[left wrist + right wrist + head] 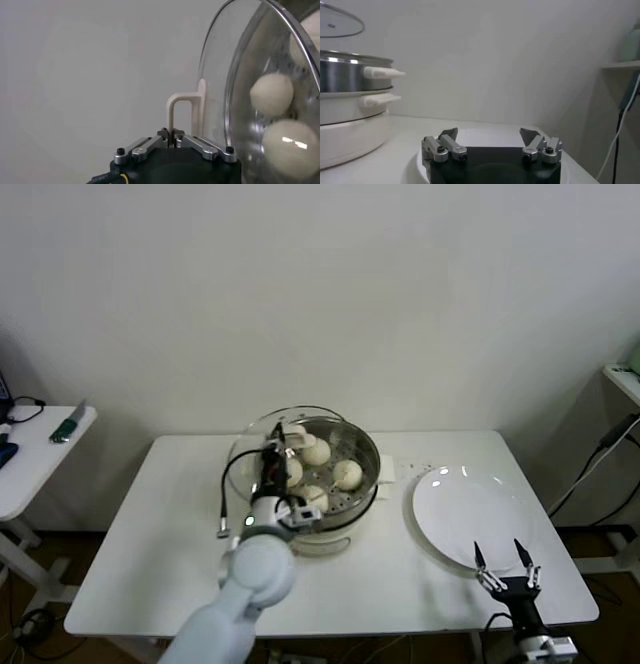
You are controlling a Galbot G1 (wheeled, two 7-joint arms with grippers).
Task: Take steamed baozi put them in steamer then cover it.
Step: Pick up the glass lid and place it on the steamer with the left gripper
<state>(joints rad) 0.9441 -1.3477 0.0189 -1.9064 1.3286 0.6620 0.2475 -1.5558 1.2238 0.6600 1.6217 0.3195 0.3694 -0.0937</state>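
The steel steamer (362,452) stands on its white pot base mid-table with several cream-white baozi (347,474) inside; two also show through the glass in the left wrist view (271,94). My left gripper (278,446) is shut on the cream handle (175,111) of the glass cover (258,432), which it holds tilted over the steamer's left side. The cover's metal rim (226,100) shows in the left wrist view. My right gripper (507,569) is open and empty at the front edge of the white plate (470,509). The steamer also shows in the right wrist view (342,75).
The flat white plate lies right of the steamer. A small side table (40,454) with a few items stands at the far left. A shelf (625,379) and cables are at the far right.
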